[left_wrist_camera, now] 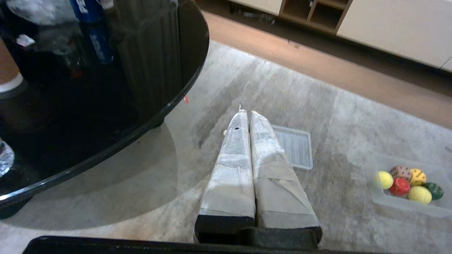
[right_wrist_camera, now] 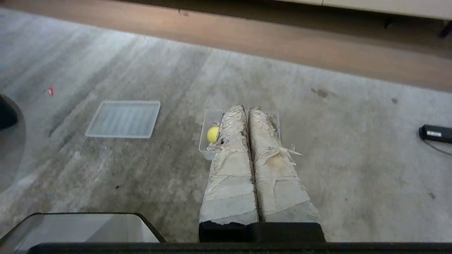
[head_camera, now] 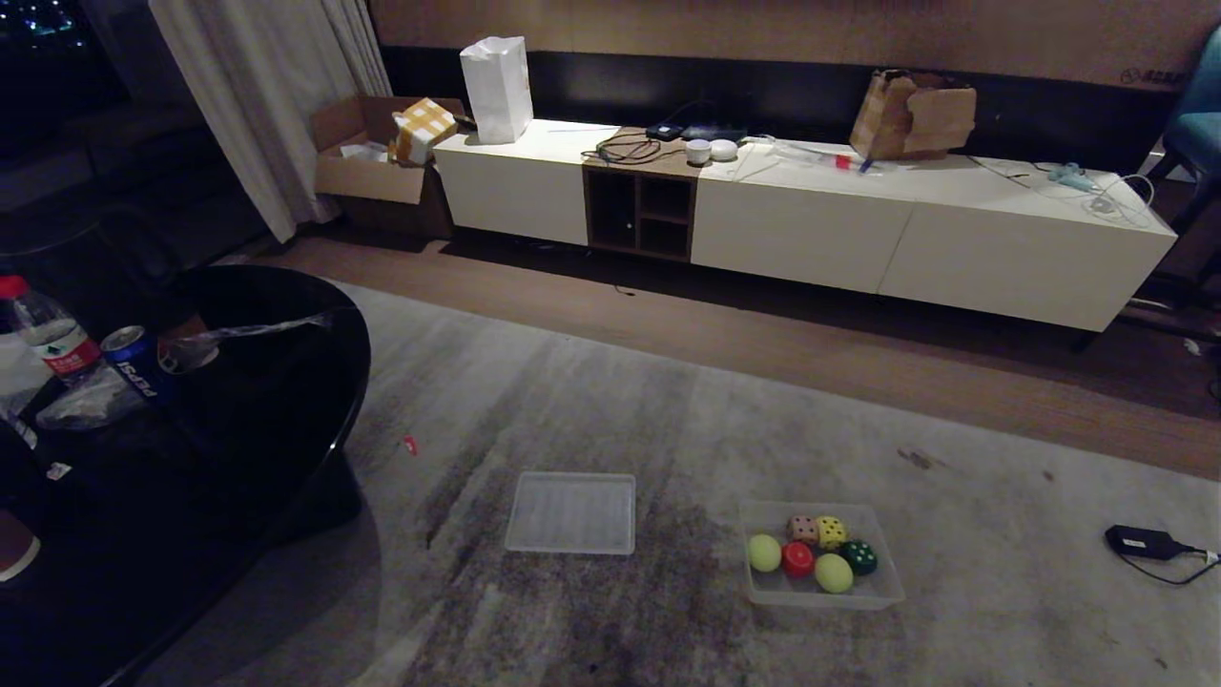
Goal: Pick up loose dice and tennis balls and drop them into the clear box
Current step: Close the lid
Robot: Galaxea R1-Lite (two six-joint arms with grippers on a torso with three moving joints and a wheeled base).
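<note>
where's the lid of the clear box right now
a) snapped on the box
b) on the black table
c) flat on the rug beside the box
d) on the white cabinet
c: the ribbed lid lies flat on the rug, apart from the clear box, which stands open with the tennis balls and dice inside.

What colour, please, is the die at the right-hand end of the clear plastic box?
Dark green die with pale pips; head view shows it best.
</note>
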